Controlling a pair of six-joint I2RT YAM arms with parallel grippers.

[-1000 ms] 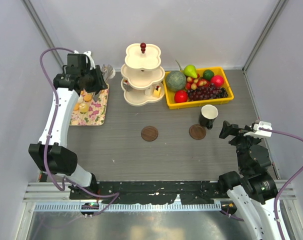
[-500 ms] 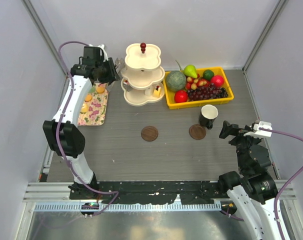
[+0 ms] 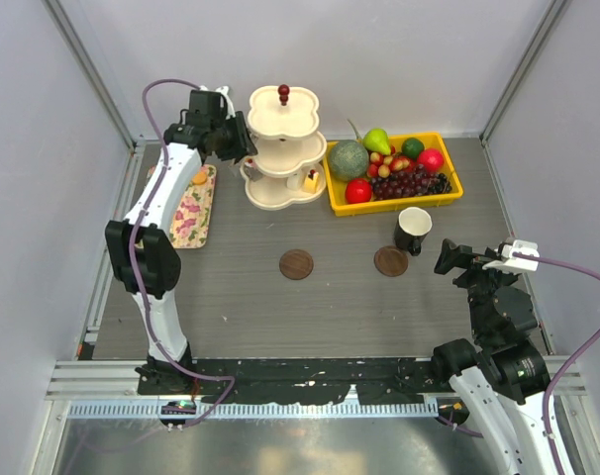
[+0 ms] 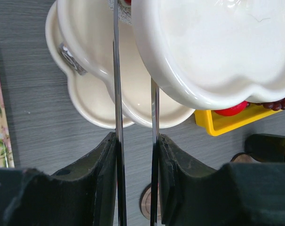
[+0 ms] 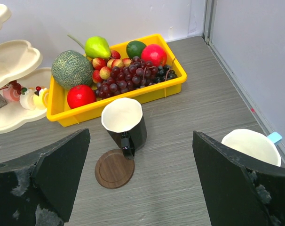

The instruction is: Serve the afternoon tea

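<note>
White mug [image 5: 251,145] partly hidden behind pincer finger [image 5: 236,188].

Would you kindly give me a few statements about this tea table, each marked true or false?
1. The black mug stands on a coaster. False: it stands beside the coaster.
2. The right gripper is open. True.
3. The top tier of the tiered stand holds sweets. False: they lie on the lowest tier.
4. The yellow tray holds fruit. True.
5. The left gripper hangs over the yellow tray. False: it is at the tiered stand.
</note>
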